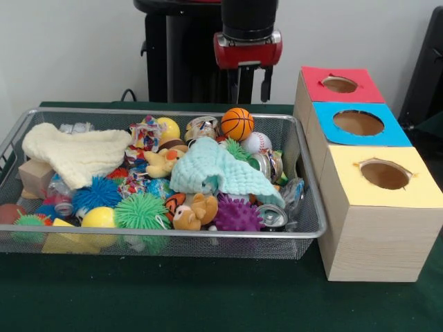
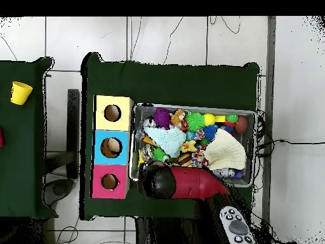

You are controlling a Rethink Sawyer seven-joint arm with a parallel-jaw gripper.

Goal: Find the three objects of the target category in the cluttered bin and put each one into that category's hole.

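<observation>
Three holes [image 1: 359, 122] (red, blue, yellow), two cloths [image 1: 218, 171]

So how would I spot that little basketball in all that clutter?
Start at the wire mesh bin on the green table. Go to its far rim, just under the red and black gripper. The basketball sits there beside a white baseball; it is the only orange ball with black seams.
</observation>
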